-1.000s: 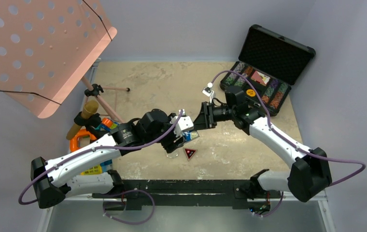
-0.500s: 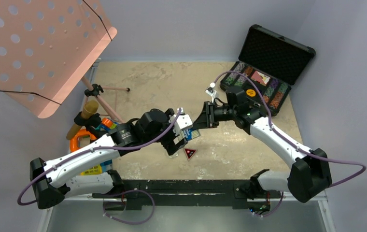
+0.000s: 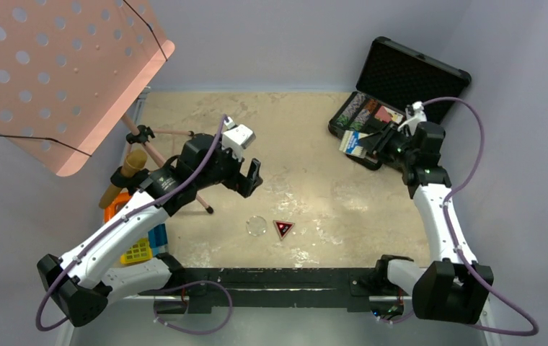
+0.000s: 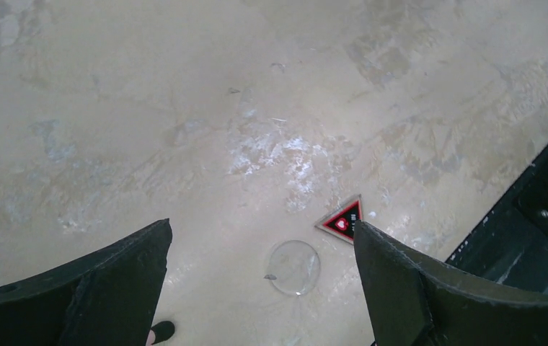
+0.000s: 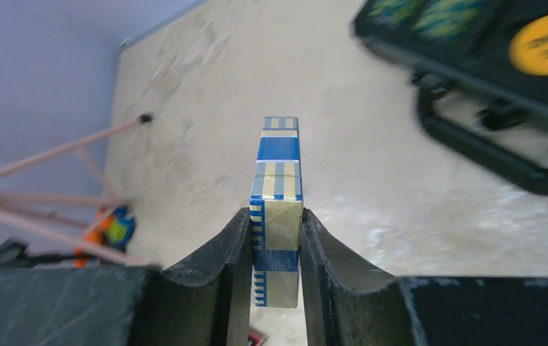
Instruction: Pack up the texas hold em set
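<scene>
Left gripper (image 3: 251,179) over the middle of the table (image 3: 307,137), jaws spread wide, nothing between them. Its wrist view looks down between the two dark fingers (image 4: 105,288) onto the clear round button (image 4: 294,267) and the dark triangular marker (image 4: 342,222), which is red-edged with a heart on it. The two lie flat, just beside each other and not touching, near the table's front edge. Right gripper (image 3: 369,143) out at the far right, closed on the blue and white card deck (image 3: 352,143). Its wrist view shows the deck on edge, pinched across its thin side between both pads, most of it sticking out past the fingertips. Deck is in the air just beside the front left corner of the black briefcase (image 3: 412,72). Briefcase sits at the far right corner of the table, lid up, rows of coloured chips (image 3: 354,109) in the base, a red deck (image 3: 382,114) among them. Yellow round button (image 5: 544,42) lies on the case, seen from the right wrist. Pink music stand (image 3: 62,68) at far left
</scene>
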Motion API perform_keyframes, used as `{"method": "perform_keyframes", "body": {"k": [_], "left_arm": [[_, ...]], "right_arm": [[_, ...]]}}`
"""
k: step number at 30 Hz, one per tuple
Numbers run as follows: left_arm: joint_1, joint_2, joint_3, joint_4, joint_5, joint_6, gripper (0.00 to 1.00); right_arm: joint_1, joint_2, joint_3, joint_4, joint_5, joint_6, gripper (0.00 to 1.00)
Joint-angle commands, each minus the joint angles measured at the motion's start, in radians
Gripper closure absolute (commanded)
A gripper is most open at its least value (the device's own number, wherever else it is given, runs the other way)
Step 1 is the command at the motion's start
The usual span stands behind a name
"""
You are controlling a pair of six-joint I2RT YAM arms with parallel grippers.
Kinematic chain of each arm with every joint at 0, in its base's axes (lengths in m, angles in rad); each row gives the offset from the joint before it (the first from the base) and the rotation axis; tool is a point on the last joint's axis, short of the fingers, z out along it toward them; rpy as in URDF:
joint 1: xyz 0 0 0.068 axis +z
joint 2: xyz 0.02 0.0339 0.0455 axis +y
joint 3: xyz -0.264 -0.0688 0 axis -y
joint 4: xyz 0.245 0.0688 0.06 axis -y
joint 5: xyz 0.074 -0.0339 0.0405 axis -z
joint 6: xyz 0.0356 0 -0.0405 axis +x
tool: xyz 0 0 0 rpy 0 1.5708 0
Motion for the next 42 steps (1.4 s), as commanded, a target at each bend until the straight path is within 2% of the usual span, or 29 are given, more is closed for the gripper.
{"method": "perform_keyframes", "body": {"k": [1, 5, 8, 18, 24, 42], "left_arm": [[0.053, 0.043, 0.060, -0.029, -0.032, -0.117, 0.00], [0.052, 0.059, 0.056, -0.041, -0.081, -0.128, 0.00], [0.051, 0.068, 0.056, -0.045, -0.089, -0.130, 0.00], [0.051, 0.071, 0.053, -0.043, -0.089, -0.126, 0.00], [0.050, 0.068, 0.054, -0.042, -0.089, -0.124, 0.00], [0.050, 0.068, 0.055, -0.046, -0.122, -0.122, 0.00]], "right_arm": [[-0.122, 0.043, 0.025, 0.105, 0.161, -0.074, 1.00], [-0.252, 0.164, 0.018, 0.234, 0.076, -0.013, 1.00], [-0.304, 0.266, 0.044, 0.308, 0.032, 0.034, 1.00], [-0.356, 0.505, 0.121, 0.536, -0.078, 0.244, 1.00], [-0.355, 0.576, 0.150, 0.561, -0.052, 0.293, 1.00], [-0.312, 0.658, 0.155, 0.504, 0.055, 0.262, 1.00]]}}
